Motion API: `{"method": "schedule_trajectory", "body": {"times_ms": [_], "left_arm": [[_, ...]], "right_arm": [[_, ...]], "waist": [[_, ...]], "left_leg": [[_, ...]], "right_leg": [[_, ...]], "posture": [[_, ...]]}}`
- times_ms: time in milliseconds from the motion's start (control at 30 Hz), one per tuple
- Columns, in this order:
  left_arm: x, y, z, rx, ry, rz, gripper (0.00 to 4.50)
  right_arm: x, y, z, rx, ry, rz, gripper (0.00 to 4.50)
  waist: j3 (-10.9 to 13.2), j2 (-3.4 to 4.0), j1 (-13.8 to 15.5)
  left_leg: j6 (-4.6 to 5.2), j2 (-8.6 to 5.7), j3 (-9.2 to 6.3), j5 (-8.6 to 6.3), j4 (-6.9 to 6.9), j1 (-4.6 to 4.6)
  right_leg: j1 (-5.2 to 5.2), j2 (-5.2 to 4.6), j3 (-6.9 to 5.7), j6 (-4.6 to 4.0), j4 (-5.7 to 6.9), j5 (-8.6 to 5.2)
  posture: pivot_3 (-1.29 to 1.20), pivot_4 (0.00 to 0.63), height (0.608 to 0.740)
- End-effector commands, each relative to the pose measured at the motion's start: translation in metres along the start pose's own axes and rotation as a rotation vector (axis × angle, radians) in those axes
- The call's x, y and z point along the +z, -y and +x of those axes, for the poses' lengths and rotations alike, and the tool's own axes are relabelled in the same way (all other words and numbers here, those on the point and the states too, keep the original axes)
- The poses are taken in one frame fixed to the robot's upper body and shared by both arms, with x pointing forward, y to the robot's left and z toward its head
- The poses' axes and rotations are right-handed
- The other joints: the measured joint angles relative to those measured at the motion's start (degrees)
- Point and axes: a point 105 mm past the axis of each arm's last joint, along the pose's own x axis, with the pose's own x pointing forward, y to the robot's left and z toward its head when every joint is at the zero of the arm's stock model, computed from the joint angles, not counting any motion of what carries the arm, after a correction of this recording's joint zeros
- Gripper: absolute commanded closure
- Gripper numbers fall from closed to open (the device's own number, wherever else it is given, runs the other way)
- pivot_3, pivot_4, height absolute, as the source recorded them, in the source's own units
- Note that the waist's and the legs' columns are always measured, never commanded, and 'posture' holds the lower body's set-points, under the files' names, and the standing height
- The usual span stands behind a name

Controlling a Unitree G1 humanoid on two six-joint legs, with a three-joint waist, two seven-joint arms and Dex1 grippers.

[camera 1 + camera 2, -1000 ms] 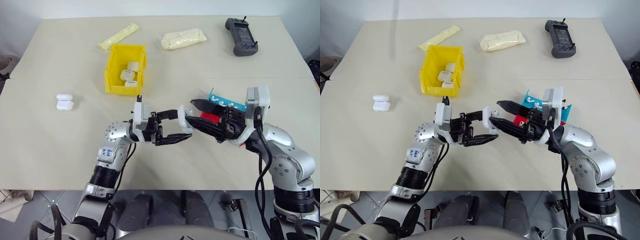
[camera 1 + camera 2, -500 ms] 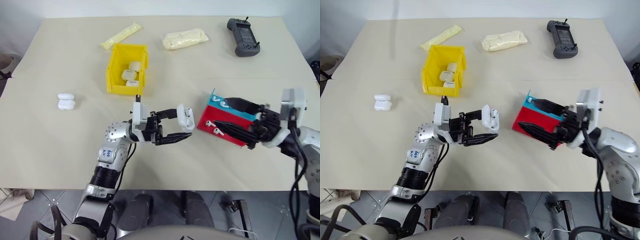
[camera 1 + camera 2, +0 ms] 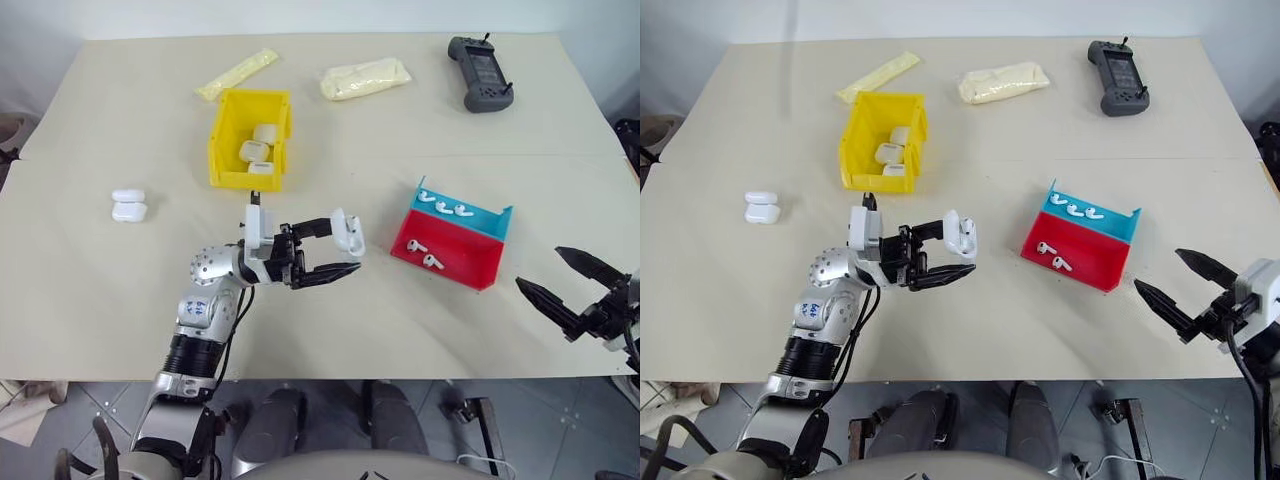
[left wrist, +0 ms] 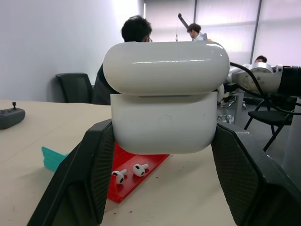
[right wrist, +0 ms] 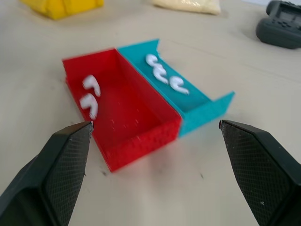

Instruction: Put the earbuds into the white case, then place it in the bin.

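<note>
One white case (image 3: 348, 232) is sitting clamped between your left gripper's (image 3: 338, 250) black fingers, lid open, raised above the middle of the table (image 3: 120, 300). Five earbuds are lying in the red and teal tray (image 3: 452, 247) toward the right edge: two (image 3: 426, 254) in the red half, three (image 3: 443, 205) in the teal half. Your right gripper (image 3: 571, 288) is hanging at the near right corner, fingers spread wide and empty. Further back, the yellow bin (image 3: 250, 136) is holding three more cases (image 3: 258, 149). One more case is resting near the left edge. No writing is readable on the case; a blue scribble on your left arm is too small to read.
</note>
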Motion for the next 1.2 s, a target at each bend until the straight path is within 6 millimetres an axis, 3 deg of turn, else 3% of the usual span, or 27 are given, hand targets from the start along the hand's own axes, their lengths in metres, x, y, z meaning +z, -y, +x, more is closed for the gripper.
{"method": "schedule_trajectory", "body": {"times_ms": [33,167,333,533,700,933,1200], "left_arm": [[0.006,-0.002,0.003,0.004,0.022,0.035,1.76],[0.005,-0.001,0.005,0.006,0.031,0.033,1.76],[0.0,0.002,0.011,0.004,0.031,0.03,1.76],[0.0,0.004,0.018,0.007,0.044,0.033,1.76],[-0.001,0.003,0.018,0.036,0.048,0.041,1.76],[0.0,0.003,0.02,0.056,0.054,0.045,1.76],[0.0,0.006,0.021,0.05,0.053,0.036,1.76]], "right_arm": [[0.017,0.01,0.01,0.048,0.014,-0.046,0.02],[0.037,0.023,0.04,0.125,-0.011,-0.088,0.02],[0.06,0.04,0.085,0.265,-0.205,-0.135,0.02],[0.058,0.062,0.121,0.298,-0.471,-0.263,0.02],[0.058,0.058,0.152,0.375,-0.563,-0.353,0.02],[0.049,0.041,0.171,0.51,-0.638,-0.421,0.02],[0.039,0.041,0.181,0.509,-0.718,-0.536,0.02]], "waist": [[0.0,0.0,-0.14],[-0.01,0.03,-0.22],[0.0,0.05,-0.17],[0.01,0.04,-0.08],[0.01,0.05,-0.46],[0.01,0.05,-0.41],[0.0,0.06,-0.66]], "left_leg": [[0.0,0.0,0.01,0.0,0.0,0.01],[-0.01,0.03,0.09,0.0,0.01,0.03],[-0.01,0.04,0.07,0.01,0.02,-0.03],[-0.02,0.03,-0.07,0.0,-0.02,-0.16],[0.02,-0.03,0.09,-0.02,-0.03,-0.21],[0.0,-0.01,0.08,-0.01,-0.01,-0.21],[0.0,-0.01,0.06,-0.01,0.0,-0.21]], "right_leg": [[0.0,0.0,0.02,0.0,0.0,0.0],[-0.01,0.0,0.03,0.02,0.0,0.01],[-0.04,-0.02,0.0,0.0,-0.06,0.01],[-0.08,-0.03,-0.14,-0.01,-0.19,0.02],[-0.18,-0.11,-0.08,0.03,-0.2,0.04],[-0.19,-0.08,-0.08,0.02,-0.08,0.04],[-0.22,-0.08,-0.08,0.02,0.06,0.04]], "posture": [[0.0,0.15,0.74],[0.0,0.15,0.74],[0.0,0.15,0.74],[0.0,0.15,0.74],[0.0,0.15,0.74],[0.0,0.15,0.74],[0.0,0.15,0.74]]}}
